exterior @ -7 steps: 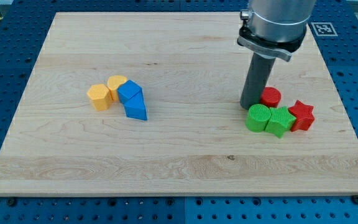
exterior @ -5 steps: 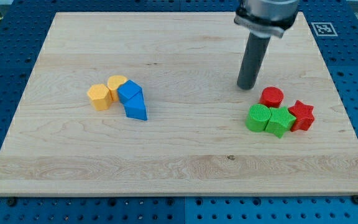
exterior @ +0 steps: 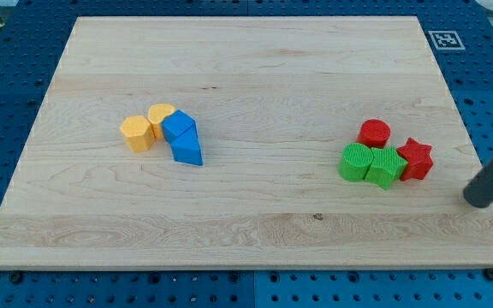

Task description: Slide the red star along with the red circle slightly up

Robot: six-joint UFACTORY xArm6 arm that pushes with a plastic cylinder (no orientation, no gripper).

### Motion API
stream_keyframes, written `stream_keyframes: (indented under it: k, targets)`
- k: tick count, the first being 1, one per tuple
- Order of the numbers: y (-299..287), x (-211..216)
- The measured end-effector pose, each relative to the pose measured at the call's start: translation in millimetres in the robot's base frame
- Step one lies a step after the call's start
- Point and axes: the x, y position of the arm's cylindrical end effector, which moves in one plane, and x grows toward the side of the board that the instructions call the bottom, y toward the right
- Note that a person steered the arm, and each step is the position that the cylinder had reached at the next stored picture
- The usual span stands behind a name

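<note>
My tip (exterior: pixel 478 202) sits to the lower right of the red star (exterior: pixel 416 158), apart; the red circle (exterior: pixel 374 133) lies upper-left of it. The rod carries no claw.

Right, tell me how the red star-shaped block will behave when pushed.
The red star-shaped block looks squat, so it probably slides without tipping. Touching the green block, it may drag that along. My tip sits lower right of it.

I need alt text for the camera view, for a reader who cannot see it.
My tip rests near the view's right edge of a wooden board, right of and slightly below a cluster: red star, red circle, two green blocks. Two yellow blocks and two blue blocks sit together at the view's left.
</note>
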Motion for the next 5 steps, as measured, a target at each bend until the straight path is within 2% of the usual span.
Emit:
stream_keyframes:
  k: [3, 5]
  targets:
    - [-29.5, -1.4]
    - [-43.6, -26.0]
